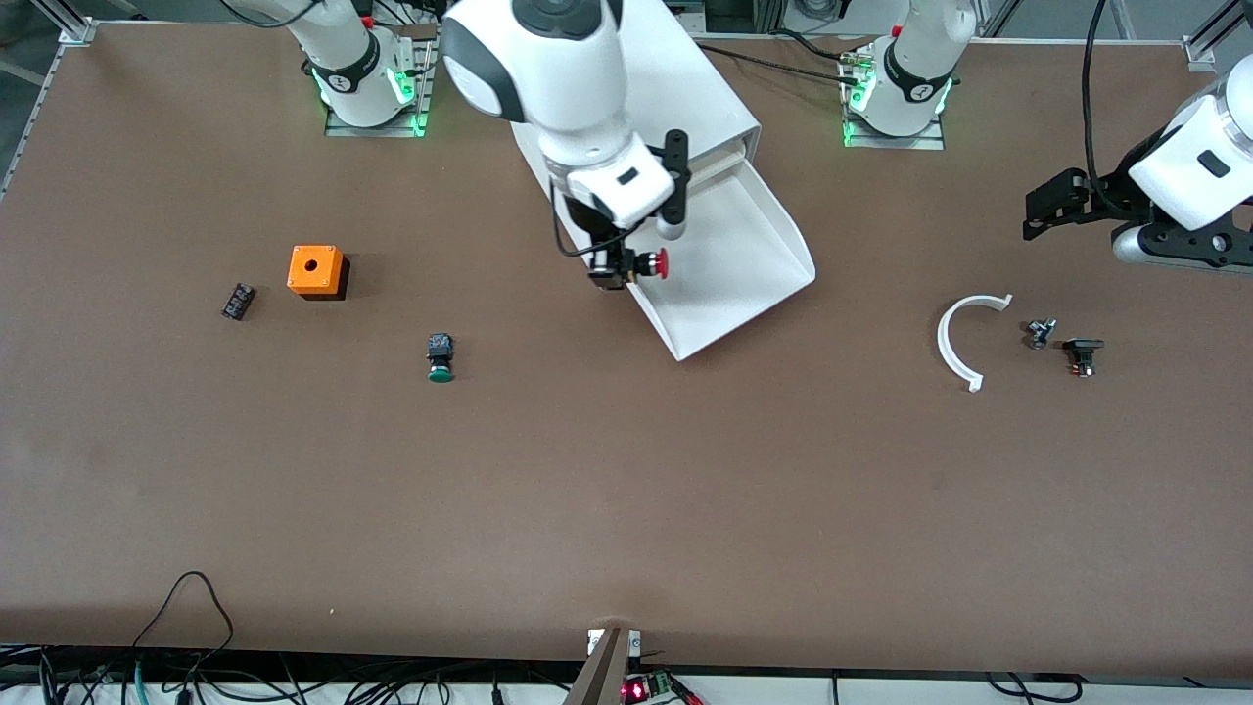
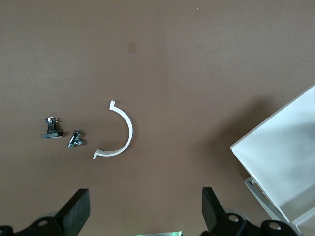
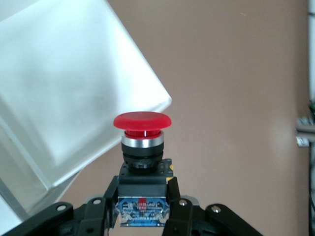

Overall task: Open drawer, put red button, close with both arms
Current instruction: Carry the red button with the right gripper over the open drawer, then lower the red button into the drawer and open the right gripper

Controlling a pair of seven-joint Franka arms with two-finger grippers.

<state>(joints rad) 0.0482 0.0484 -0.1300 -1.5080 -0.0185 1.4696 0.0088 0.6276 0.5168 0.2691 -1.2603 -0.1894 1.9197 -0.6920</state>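
The right gripper (image 1: 617,271) is clamped on the black body of the red button (image 1: 654,263), holding it in the air over the edge of the drawer (image 1: 744,264) toward the right arm's end of the table (image 1: 587,490). The drawer stands pulled out from the white cabinet (image 1: 685,88), its tray bare. The right wrist view adds what the front view cannot: the red cap (image 3: 142,121) points away from the fingers (image 3: 173,196), above a metal ring and a blue-labelled block between them, and a corner of the drawer's wall (image 3: 74,98) lies just beside the cap.

The left gripper (image 1: 1043,211) hangs with its fingers wide apart near the left arm's end of the table, holding nothing. Its wrist view looks down on a white curved clip (image 2: 120,132), a small metal fitting (image 2: 75,139) and a black part (image 2: 51,129), with a corner of the drawer cut off at the frame's edge.

From the drawer toward the right arm's end lie a green button (image 1: 440,358), an orange box (image 1: 315,270) and a small black piece (image 1: 238,300) too small to make out. The right arm hides part of the cabinet.
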